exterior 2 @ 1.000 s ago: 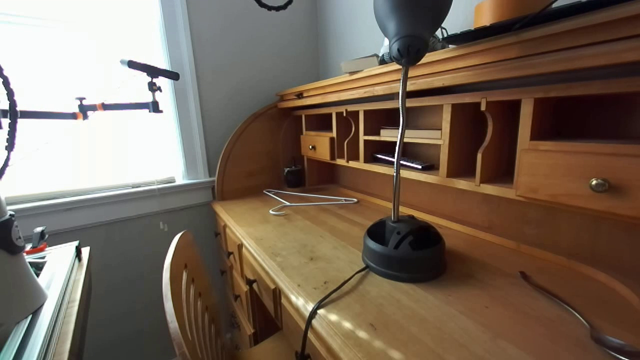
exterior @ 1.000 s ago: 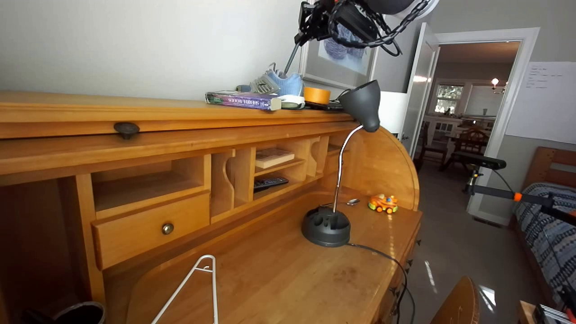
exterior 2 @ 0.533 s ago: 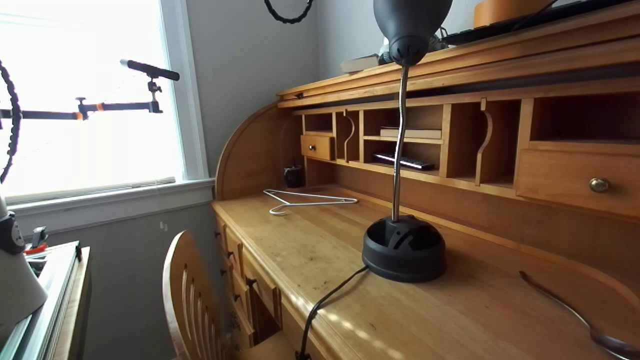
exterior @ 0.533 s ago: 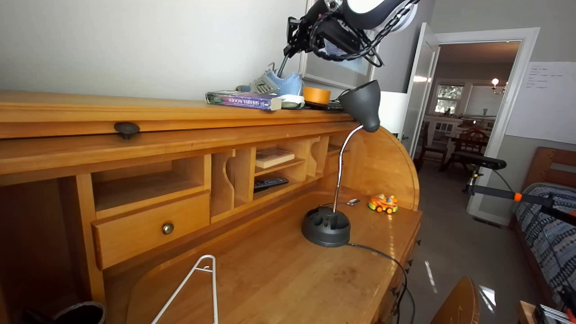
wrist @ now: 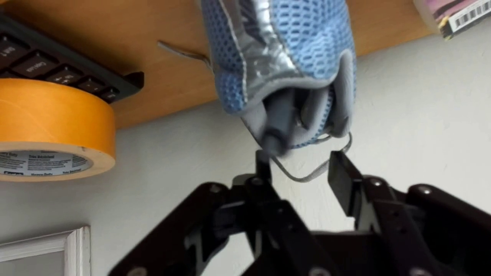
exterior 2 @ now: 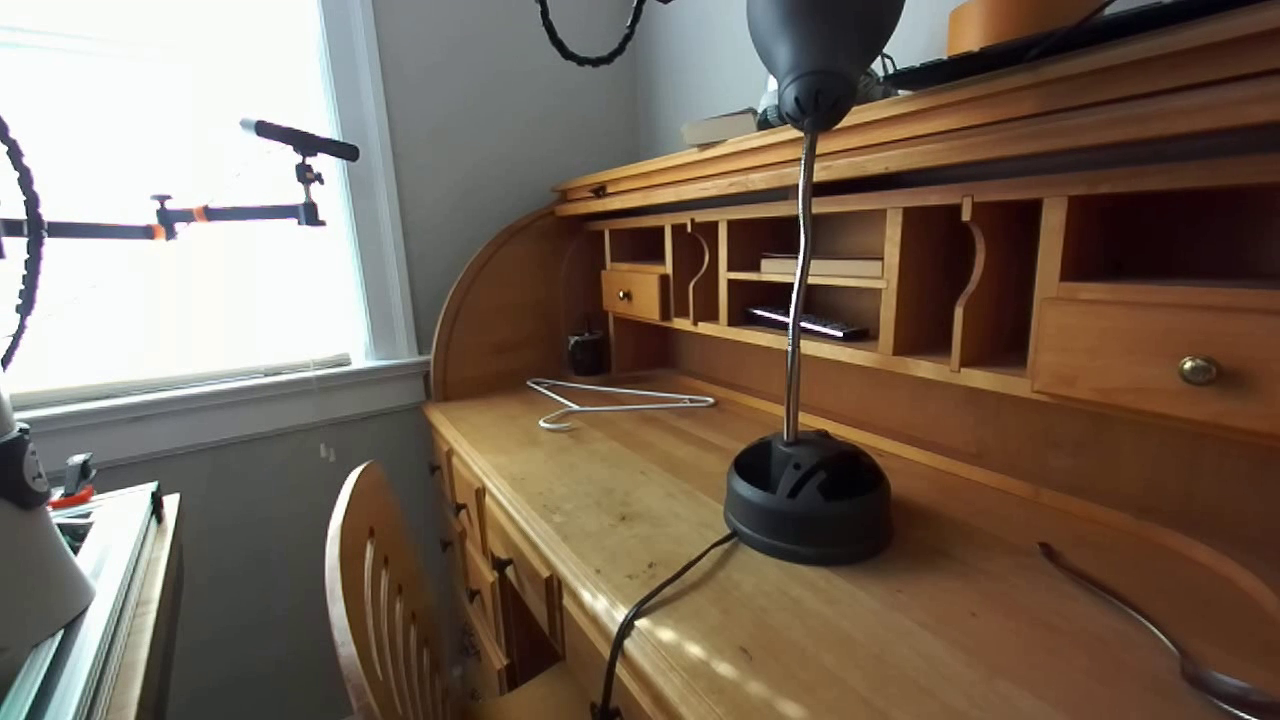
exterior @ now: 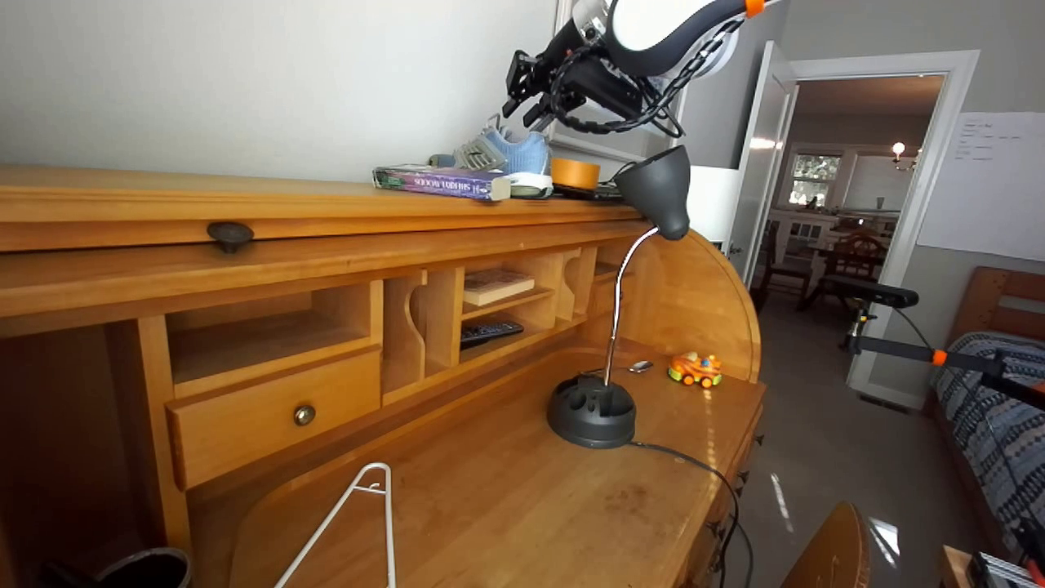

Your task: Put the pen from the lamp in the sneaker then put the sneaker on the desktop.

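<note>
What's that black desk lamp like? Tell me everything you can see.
Standing on the desktop, the lamp has a round black base with open compartments, plastic by its look. A shiny, metallic-looking, slightly bent neck rises to a matte black head tipped upward. A black cord trails over the desktop's front edge. I can't tell if it's lit.

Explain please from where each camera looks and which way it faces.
An exterior view: near the coat hanger, facing gooseneck lamp and open door; shows pincer, arm.
An exterior view: near the spoon, facing lamp and window; shows robot base, cable.
Wrist view: wrist-mounted, facing sneaker and pen; shows pincer.
Both exterior views share lamp and desktop.
</note>
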{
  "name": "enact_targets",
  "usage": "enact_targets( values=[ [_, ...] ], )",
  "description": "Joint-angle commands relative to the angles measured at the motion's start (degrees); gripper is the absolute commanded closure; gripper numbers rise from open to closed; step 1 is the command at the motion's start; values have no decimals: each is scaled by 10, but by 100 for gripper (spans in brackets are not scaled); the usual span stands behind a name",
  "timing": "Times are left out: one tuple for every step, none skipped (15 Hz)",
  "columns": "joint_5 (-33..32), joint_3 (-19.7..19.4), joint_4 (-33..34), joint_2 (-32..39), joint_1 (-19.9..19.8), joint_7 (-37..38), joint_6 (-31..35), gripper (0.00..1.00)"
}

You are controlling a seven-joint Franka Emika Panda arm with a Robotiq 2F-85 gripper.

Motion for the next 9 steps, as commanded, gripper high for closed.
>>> enact_targets(
  values=[
    [11, 4, -27, -26, -2, -4, -8, 24],
    [11, 5, -34, -33, -2, -4, -10, 17],
    [8, 3, -38, -38, -1, -1, -13, 8],
    [7, 3, -42, -42, -2, 0, -15, 2],
    [8, 2, -45, -46, -2, 0, -21, 0],
    [7, 1, -49, -51, -2, 3, -23, 0],
    [9, 1, -58, -58, -2, -1, -30, 0],
    [11, 2, -71, -66, -2, -5, -35, 0],
    [9, 2, -83, -72, -2, -6, -36, 0]
  ],
)
